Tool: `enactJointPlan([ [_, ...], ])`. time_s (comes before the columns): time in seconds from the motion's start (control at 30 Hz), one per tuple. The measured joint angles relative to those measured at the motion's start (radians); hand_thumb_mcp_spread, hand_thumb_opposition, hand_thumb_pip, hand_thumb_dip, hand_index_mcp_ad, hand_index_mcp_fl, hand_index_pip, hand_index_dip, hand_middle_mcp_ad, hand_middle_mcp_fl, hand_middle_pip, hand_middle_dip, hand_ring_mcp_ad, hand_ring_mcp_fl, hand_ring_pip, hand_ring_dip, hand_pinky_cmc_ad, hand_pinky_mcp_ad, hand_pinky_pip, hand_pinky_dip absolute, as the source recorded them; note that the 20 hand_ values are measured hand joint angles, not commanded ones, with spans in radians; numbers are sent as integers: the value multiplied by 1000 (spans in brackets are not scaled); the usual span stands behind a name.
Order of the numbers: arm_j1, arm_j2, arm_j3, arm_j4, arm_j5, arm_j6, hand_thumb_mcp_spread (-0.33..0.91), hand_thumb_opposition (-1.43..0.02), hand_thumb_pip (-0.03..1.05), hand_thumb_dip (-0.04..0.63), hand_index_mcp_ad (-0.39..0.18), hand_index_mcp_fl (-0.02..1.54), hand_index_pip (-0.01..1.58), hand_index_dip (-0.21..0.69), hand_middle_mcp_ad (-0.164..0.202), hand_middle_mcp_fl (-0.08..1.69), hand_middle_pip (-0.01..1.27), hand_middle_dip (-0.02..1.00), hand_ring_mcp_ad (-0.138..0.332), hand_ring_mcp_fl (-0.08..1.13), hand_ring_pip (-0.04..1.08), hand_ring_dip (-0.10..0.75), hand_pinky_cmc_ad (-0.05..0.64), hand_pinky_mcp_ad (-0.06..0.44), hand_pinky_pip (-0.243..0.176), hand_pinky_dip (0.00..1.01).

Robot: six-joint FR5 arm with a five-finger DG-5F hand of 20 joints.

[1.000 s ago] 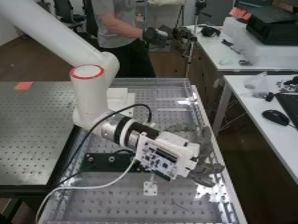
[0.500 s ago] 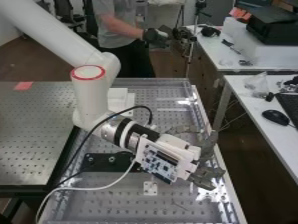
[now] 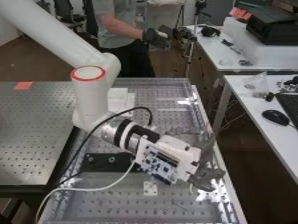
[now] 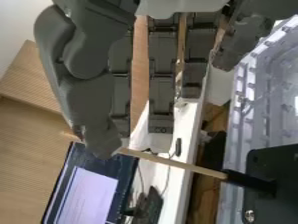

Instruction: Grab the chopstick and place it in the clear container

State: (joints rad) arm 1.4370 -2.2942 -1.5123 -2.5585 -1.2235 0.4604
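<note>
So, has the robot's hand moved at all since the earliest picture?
Yes, slightly: judged against the small metal plate, the hand now sits a little lower in the high view than it did then.

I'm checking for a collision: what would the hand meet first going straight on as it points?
Probably the chopstick, slanting across the path of the hand, with the white desk beyond; depth and any present contact are unclear.
</note>
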Motion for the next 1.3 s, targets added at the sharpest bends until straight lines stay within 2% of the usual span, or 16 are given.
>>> enactJointPlan([
  [0.23, -4, 0, 4, -6, 0, -4, 616, -988, 443, 278, -208, 1117, 506, 297, 80, 1009, 370, 618, 119, 476, 94, 328, 374, 201, -35, 180],
  [0.37, -3, -1, 6, -9, -1, -3, 611, -990, 443, 276, -208, 1126, 506, 297, 80, 1000, 356, 618, 119, 471, 98, 328, 377, 195, -35, 180],
  [0.43, -3, -2, 7, -9, -3, -2, 613, -991, 443, 278, -208, 1126, 506, 298, 80, 1016, 356, 618, 115, 482, 98, 328, 375, 215, -35, 180],
  [0.57, -3, -6, 14, -17, -7, 3, 613, -988, 442, 276, -208, 1127, 496, 298, 80, 1042, 354, 618, 113, 485, 101, 328, 387, 215, -35, 178],
  [0.7, -2, -10, 21, -25, -22, 6, 623, -1005, 452, 276, -208, 1093, 319, 314, 80, 1026, 305, 618, 113, 485, 101, 332, 393, 215, -35, 178],
  [0.87, -5, -14, 25, -31, -34, 13, 595, -932, 503, 276, -208, 1014, 154, 314, 80, 986, 239, 618, 115, 438, 101, 332, 386, 215, -33, 178],
  [1.07, -7, -13, 19, -31, -28, 14, 564, -890, 531, 284, -208, 970, 101, 316, 82, 963, 225, 618, 119, 424, 98, 332, 384, 216, -37, 178],
  [1.3, -7, -9, 11, -24, -20, 12, 562, -864, 548, 291, -208, 962, 126, 316, 80, 965, 227, 618, 113, 417, 93, 332, 384, 215, -37, 178],
])
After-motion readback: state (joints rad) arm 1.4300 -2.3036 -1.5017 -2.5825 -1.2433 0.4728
